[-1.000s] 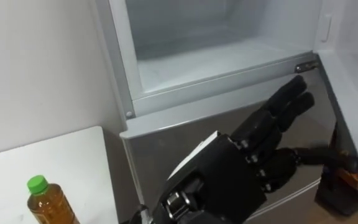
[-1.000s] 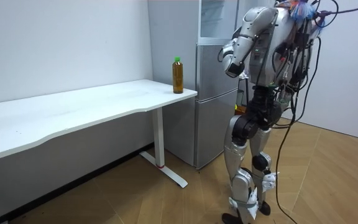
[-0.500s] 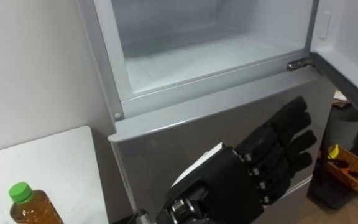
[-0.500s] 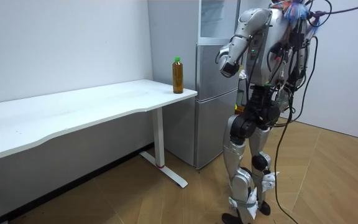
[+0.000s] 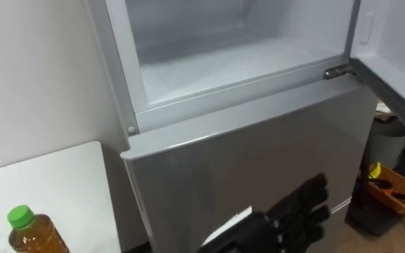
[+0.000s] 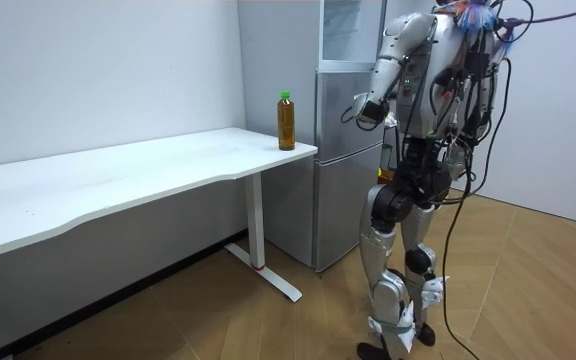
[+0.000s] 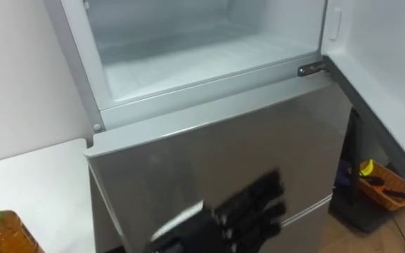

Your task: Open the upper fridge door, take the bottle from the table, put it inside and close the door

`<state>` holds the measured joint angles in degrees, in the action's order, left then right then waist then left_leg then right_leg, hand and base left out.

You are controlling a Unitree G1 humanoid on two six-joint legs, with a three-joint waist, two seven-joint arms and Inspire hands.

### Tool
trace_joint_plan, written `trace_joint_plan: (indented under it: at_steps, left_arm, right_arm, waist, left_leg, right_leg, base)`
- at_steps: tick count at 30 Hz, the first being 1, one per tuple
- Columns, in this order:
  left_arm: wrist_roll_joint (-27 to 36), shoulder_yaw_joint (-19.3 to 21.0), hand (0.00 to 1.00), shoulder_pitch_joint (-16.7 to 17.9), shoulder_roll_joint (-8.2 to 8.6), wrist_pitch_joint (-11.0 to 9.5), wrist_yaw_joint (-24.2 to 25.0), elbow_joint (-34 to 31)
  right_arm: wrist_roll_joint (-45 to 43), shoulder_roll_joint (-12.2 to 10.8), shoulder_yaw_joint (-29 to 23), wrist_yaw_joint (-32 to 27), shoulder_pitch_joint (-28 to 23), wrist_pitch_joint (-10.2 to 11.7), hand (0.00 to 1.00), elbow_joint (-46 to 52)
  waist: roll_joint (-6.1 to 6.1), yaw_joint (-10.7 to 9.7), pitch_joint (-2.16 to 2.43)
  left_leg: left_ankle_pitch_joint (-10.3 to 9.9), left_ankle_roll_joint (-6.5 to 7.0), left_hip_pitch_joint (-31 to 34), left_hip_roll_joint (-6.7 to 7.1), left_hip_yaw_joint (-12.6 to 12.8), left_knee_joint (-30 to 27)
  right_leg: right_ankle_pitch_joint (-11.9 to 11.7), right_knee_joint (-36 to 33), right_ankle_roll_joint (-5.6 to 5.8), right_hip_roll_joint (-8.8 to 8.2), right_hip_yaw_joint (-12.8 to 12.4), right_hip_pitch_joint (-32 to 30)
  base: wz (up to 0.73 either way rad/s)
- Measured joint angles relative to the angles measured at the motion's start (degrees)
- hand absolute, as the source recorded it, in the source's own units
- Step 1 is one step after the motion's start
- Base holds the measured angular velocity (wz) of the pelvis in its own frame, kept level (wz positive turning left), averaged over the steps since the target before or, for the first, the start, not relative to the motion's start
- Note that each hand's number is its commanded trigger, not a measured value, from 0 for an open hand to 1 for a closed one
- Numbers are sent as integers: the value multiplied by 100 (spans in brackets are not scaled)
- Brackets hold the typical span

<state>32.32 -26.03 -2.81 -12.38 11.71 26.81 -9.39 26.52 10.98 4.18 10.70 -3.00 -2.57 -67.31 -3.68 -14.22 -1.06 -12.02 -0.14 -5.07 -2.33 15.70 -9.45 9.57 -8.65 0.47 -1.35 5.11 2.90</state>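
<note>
Find left hand [image 5: 287,219] low in front of fridge [image 5: 245,154], fingers loosely straight, holding nothing. Spot bottle [image 5: 28,235] upright on table [image 5: 62,183] just left of fridge, untouched. Note upper compartment [image 5: 216,63] open & bare. Next, prob.: swing hand left of fridge, wrap round bottle's body below cap [image 5: 18,216], not the cap itself. Keep upright, lift clear of table edge, mind fridge frame on way in, set well back inside. Count: 1 bottle, 1 table, 1 fridge w/ 3 compartments, 1 hand.
</note>
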Motion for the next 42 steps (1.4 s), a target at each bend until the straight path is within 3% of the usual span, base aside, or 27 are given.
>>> trace_joint_plan:
  at_steps: [2, 6, 8, 10, 17, 19, 23, 24, 27, 35, 38, 42]
  left_arm:
    - [-286, 13, 0, 181, -60, 42, -6, 314]
    - [-966, 118, 0, 638, -108, 47, -31, 740]
    - [-1068, 126, 0, 652, -158, -19, -24, 987]
    - [-1090, 158, 0, 738, -156, -133, -51, 1521]
    - [-1613, 183, 0, 1003, -214, -199, -376, 2387]
    - [-1898, 314, 0, 1017, -158, -353, -419, 2790]
    - [-2391, 358, 0, 1056, -177, -389, -692, 3177]
    - [-2575, 358, 0, 1093, -159, -545, -776, 3372]
    - [-2860, 371, 0, 1181, -144, -706, -967, 3853]
    - [-3203, 979, 0, 1488, 50, -1189, -1675, 5014]
    - [-3262, 1288, 0, 1528, 160, -1286, -2005, 5496]
    - [-3118, 1726, 0, 1557, 270, -1597, -2509, 6117]
  right_arm:
    - [-10, 0, 11, -5, -10, -2, 0, 18]
    - [-92, -61, 7, -2, -40, 0, 0, 18]
    - [-185, -77, 21, -1, -37, 4, 0, 19]
    - [-180, -93, 46, 7, -59, 7, 0, 17]
    - [-280, -107, 281, 7, -74, 8, 0, 49]
    - [-385, -117, 318, 25, -75, 10, 0, 64]
    - [-451, -135, 356, 33, -91, 9, 0, 92]
    - [-458, -138, 357, 32, -92, 8, 0, 91]
    - [-454, -147, 355, 33, -88, 15, 0, 90]
    - [-665, -170, 468, 92, -157, 259, 0, 96]
    - [-662, -173, 470, 108, -161, 279, 0, 82]
    - [-634, -179, 713, 68, -166, 373, 0, 34]
  waist:
    - [36, 62, 2]
    - [221, 243, 19]
    - [283, 388, 14]
    - [319, 551, 42]
    - [338, 825, 56]
    - [345, 849, 59]
    - [368, 838, 66]
    - [371, 841, 64]
    - [392, 840, 70]
    - [403, 997, 74]
    - [411, 1134, 67]
    - [426, 1328, 79]
  left_leg:
    - [0, 0, 2, 1, -2, 0]
    - [0, 0, 48, 2, -78, -4]
    - [0, 0, 56, 5, -95, -5]
    - [0, 0, 51, 8, -100, -5]
    - [0, -1, 102, 13, -208, -26]
    - [1, -2, 104, 15, -246, -29]
    - [1, -3, 149, 24, -341, -71]
    - [1, -3, 145, 30, -362, -88]
    - [1, -2, 144, 46, -434, -107]
    - [1, -2, 140, 85, -679, -129]
    - [0, -1, 150, 99, -718, -126]
    - [0, -1, 179, 120, -826, -124]
  right_leg:
    - [1, 0, 0, -3, 26, 1]
    - [2, 8, -2, -11, 124, 1]
    - [2, 4, -2, -19, 150, 2]
    - [2, 5, -2, -24, 168, 18]
    - [8, 4, -6, -35, 293, 11]
    - [16, 4, -10, -40, 352, 37]
    - [23, 6, -12, -51, 452, 56]
    - [29, 9, -10, -55, 462, 84]
    - [54, 9, -4, -62, 491, 116]
    - [86, 54, 3, -87, 691, 248]
    - [99, 88, 11, -109, 764, 268]
    - [106, 91, 20, -111, 821, 290]
  base:
    - [5]
    - [11]
    - [10]
    - [0]
    - [8]
    - [10]
    - [12]
    - [14]
    - [11]
    - [15]
    - [10]
    - [10]
